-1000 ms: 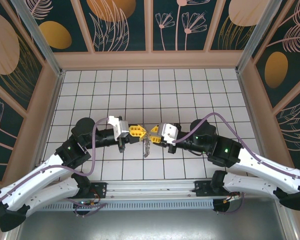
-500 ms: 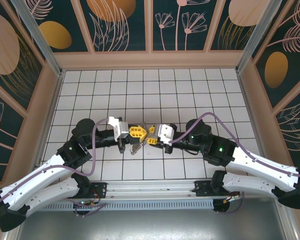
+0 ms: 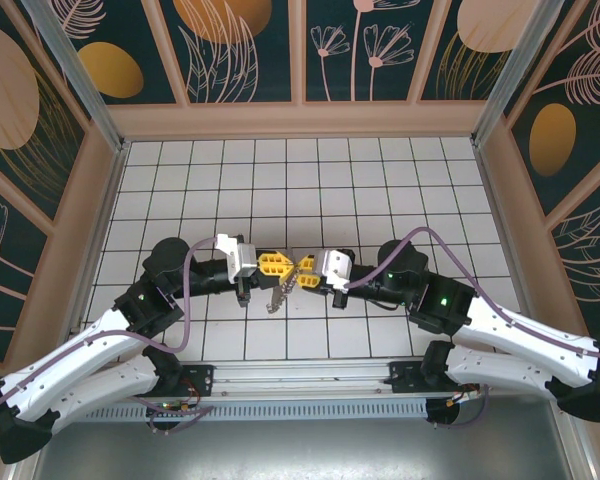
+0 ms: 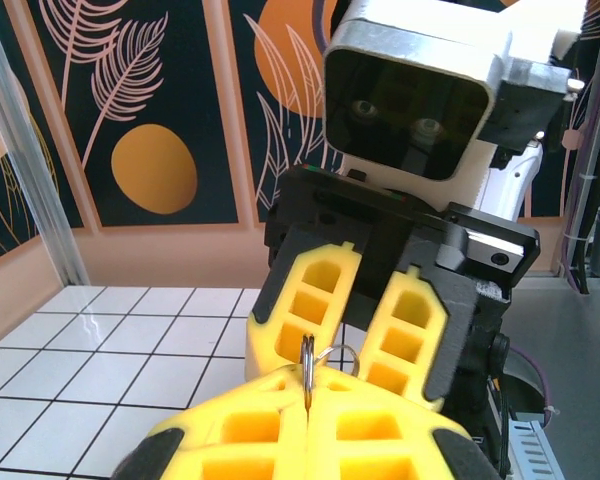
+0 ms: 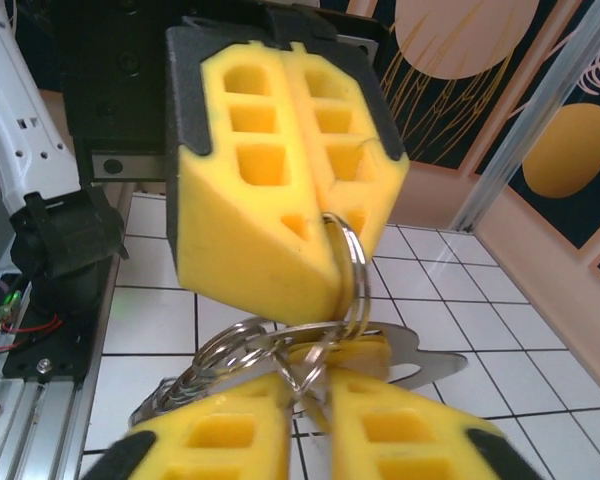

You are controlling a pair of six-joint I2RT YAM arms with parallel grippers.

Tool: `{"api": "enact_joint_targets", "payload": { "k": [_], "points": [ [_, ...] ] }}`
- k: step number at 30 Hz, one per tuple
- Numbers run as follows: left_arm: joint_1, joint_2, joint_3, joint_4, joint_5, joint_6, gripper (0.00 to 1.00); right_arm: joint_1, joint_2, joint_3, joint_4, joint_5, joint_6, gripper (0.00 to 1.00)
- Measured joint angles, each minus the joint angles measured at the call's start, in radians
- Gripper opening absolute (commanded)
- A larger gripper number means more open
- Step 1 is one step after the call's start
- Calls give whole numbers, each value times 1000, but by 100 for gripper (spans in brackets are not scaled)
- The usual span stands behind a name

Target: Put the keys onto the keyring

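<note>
— What have I got on the left side?

— My left gripper (image 3: pixel 283 266) has its yellow fingers (image 5: pixel 280 190) pressed flat together, pinching the keyring (image 5: pixel 352 262), a metal split ring, by its edge. It is held up off the white tiled table (image 3: pixel 380 180), about the middle of the near rows.

— And the right?

— My right gripper (image 3: pixel 305 270) meets it tip to tip. Its jaws stand a little apart, with a tangle of rings and the keys (image 5: pixel 420 362) lying between and across them. I can't tell whether they actually pinch anything.

— Anything hanging loose?

— From above, a short string of silvery pieces (image 3: pixel 279 294) dangles below the two fingertips, over the tiles.

— What's blocking me?

— In the right wrist view the left gripper's black mount and yellow fingers sit right in front, covering much of the view behind the ring. In the left wrist view the right arm's camera housing (image 4: pixel 420 110) looms close behind the ring. The patterned wall panels (image 3: pixel 240 50) stand well back
</note>
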Motion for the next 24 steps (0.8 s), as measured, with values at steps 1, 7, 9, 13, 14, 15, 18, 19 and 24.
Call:
{"api": "enact_joint_targets", "payload": {
  "k": [1, 7, 9, 13, 14, 15, 18, 19, 24],
  "points": [
    [0, -1, 0, 0, 1, 0, 0, 0, 0, 0, 0, 0, -1, 7],
    [0, -9, 0, 0, 0, 0, 0, -1, -2, 0, 3, 15, 3, 0],
    [0, -9, 0, 0, 0, 0, 0, -1, -5, 0, 2, 16, 3, 6],
    [0, -10, 0, -1, 0, 0, 0, -2, -19, -3, -2, 14, 9, 21],
    [0, -10, 0, -1, 0, 0, 0, -3, -27, -8, -3, 14, 13, 23],
    [0, -11, 0, -1, 0, 0, 0, -4, -35, -14, -3, 14, 14, 25],
    [0, -13, 0, -2, 0, 1, 0, -5, -52, -27, -6, 15, 15, 28],
    [0, -13, 0, -2, 0, 1, 0, -5, -56, -28, -10, 17, 14, 28],
    [0, -14, 0, -4, 0, 1, 0, -5, -72, -33, -17, 47, 11, 28]
  ]
}}
